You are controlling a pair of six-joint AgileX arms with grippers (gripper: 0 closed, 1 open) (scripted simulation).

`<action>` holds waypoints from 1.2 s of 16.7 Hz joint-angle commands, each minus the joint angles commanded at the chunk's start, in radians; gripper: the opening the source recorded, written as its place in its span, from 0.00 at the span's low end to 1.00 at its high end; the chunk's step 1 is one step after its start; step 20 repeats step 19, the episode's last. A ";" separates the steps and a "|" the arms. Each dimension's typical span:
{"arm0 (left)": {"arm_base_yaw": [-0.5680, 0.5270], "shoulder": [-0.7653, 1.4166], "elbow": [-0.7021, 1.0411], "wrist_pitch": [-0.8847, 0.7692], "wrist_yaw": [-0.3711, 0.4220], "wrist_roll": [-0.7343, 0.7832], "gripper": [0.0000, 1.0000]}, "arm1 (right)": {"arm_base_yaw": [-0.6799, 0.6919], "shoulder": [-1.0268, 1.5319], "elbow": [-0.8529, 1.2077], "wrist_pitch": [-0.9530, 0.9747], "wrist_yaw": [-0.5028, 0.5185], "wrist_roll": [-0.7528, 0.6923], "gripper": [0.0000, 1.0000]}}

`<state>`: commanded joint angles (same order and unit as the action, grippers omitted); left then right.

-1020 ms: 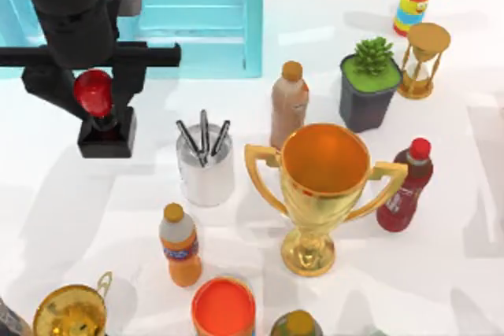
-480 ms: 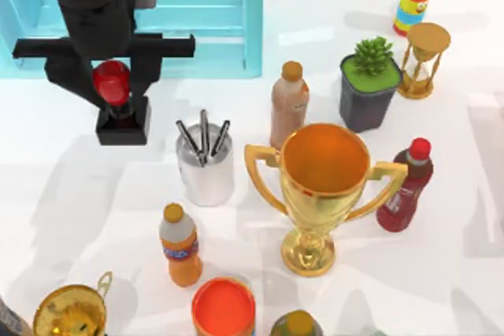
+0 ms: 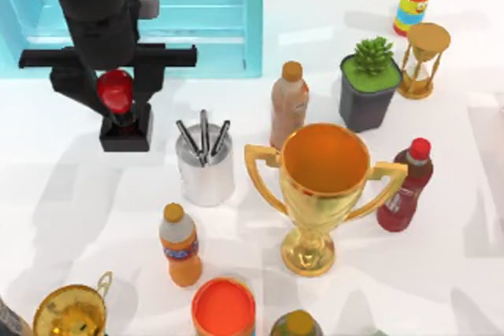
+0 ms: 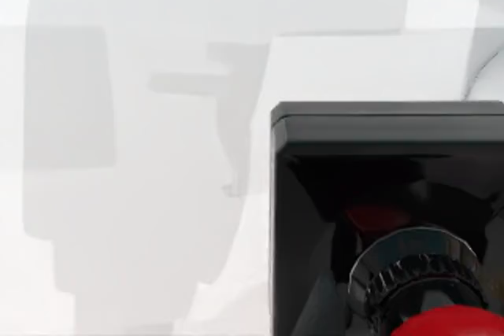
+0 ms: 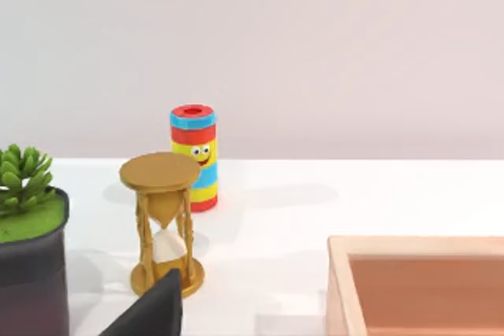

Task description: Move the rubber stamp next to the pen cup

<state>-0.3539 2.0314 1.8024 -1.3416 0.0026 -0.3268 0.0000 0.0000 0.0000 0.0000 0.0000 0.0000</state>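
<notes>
Stamp held just left of the pen cup

Left end effector (image 3: 115, 92) is clamped on the rubber stamp (image 3: 124, 120) at upper left; the pen cup (image 3: 205, 167) lies just right and slightly lower on the tabletop (image 3: 441, 234).

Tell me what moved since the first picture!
The left gripper carried the rubber stamp toward the right, nearer the pen cup, with most of the shift early on. It keeps its hold on the red knob. The pen cup, bottles and gold trophy stayed put.
</notes>
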 joint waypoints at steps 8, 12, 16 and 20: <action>0.000 0.000 0.000 0.000 0.000 0.000 0.60 | 0.000 0.000 0.000 0.000 0.000 0.000 1.00; 0.000 0.000 0.000 0.000 0.000 0.000 0.90 | 0.000 0.000 0.000 0.000 0.000 0.000 1.00; 0.000 0.000 0.000 0.000 0.000 0.000 1.00 | 0.000 0.000 0.000 0.000 0.000 0.000 1.00; 0.000 0.000 0.000 0.000 0.000 0.000 1.00 | 0.000 0.000 0.000 0.000 0.000 0.000 1.00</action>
